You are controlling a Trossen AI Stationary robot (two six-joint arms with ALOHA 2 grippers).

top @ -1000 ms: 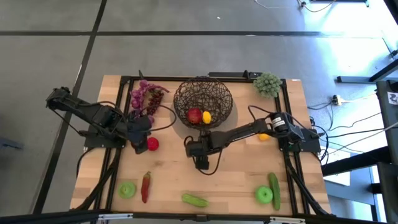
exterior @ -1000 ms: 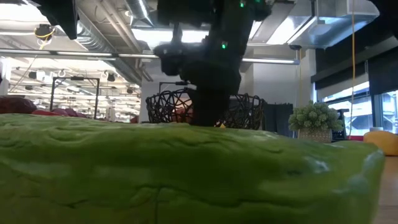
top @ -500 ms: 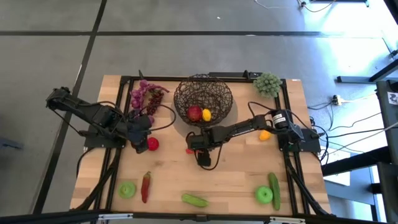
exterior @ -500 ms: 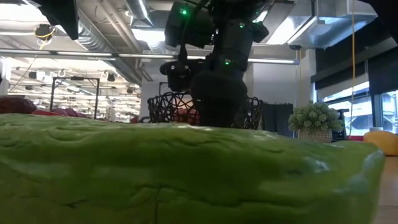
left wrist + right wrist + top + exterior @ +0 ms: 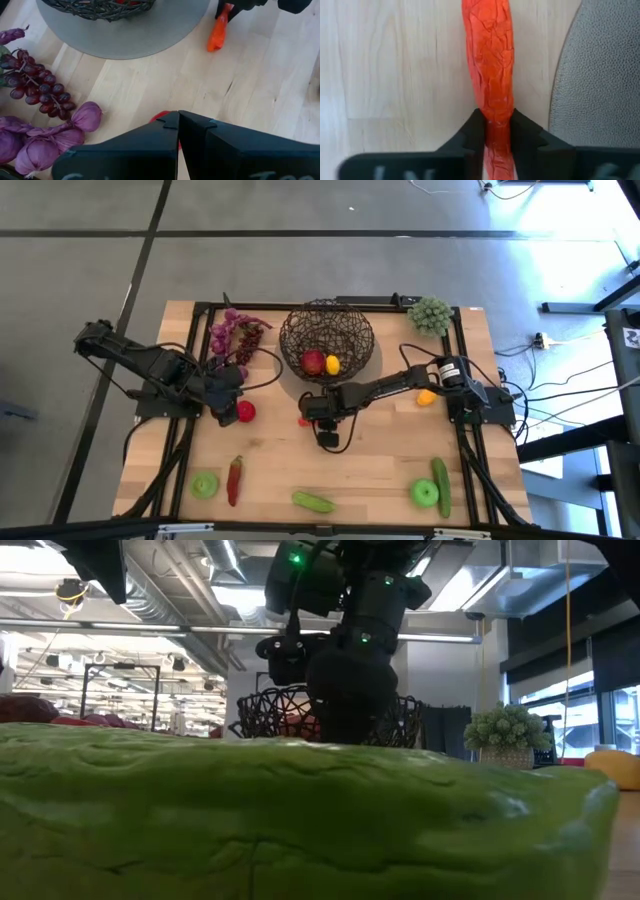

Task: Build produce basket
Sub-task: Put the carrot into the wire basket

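Observation:
The wire basket (image 5: 327, 340) stands at the table's far middle on a grey round mat (image 5: 125, 35), with a red apple (image 5: 312, 364) and a lemon (image 5: 332, 366) inside. An orange carrot (image 5: 490, 60) lies on the wood just near of the basket. My right gripper (image 5: 497, 127) is down on it and shut on it. My left gripper (image 5: 178, 125) hangs shut above a red apple (image 5: 245, 412) at the left and touches nothing. Purple grapes (image 5: 235, 335) lie left of the basket. My right gripper pinches the carrot between its two fingers (image 5: 525, 132) at a narrower stretch (image 5: 496, 112) toward one end. The fingers come steeply from above and lie across the carrot. The carrot lies flat on the table (image 5: 218, 35), its thicker part reaching out beyond the fingers.
Along the near edge lie a green apple (image 5: 205, 485), a red chilli (image 5: 235, 478), a cucumber (image 5: 312, 501), a second green apple (image 5: 425, 493) and a cucumber (image 5: 441, 480). A pale green cluster (image 5: 430, 315) sits far right. A green shape (image 5: 300, 820) fills the low view's foreground.
My right gripper has sunk toward the table and shifted a little toward the basket, tipping steeper, then kept still over the carrot. The carrot has stayed lying on the wood.

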